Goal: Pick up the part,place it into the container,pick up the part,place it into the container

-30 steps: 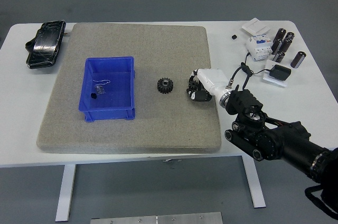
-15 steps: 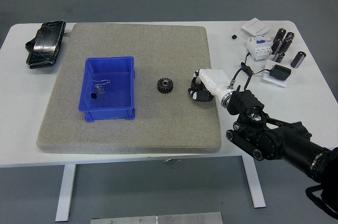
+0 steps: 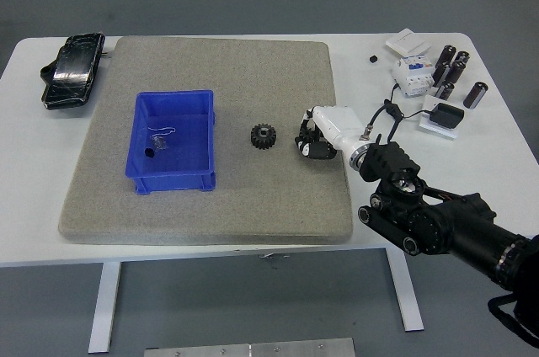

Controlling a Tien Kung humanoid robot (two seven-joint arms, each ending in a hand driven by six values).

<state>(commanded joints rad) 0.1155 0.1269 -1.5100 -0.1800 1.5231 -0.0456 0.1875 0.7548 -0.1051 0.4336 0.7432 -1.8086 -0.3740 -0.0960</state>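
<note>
A black gear (image 3: 264, 136) lies flat on the grey mat (image 3: 210, 71), just right of the blue container (image 3: 174, 141). The container holds a small black piece and a bit of wire. My right hand (image 3: 308, 141), white-backed with black fingers, sits low over the mat a short gap right of the gear and does not touch it. Its fingers point left, loosely bent, and hold nothing. The left arm does not show.
A black pouch (image 3: 71, 70) lies at the table's far left. At the far right are several black cylinders (image 3: 451, 72), a white breaker unit (image 3: 412, 76), a white card (image 3: 406, 40) and a black adapter with cable (image 3: 443, 114).
The right hand drifted slightly right, then came back left and a little up toward the gear. The gear and the container have not moved.
</note>
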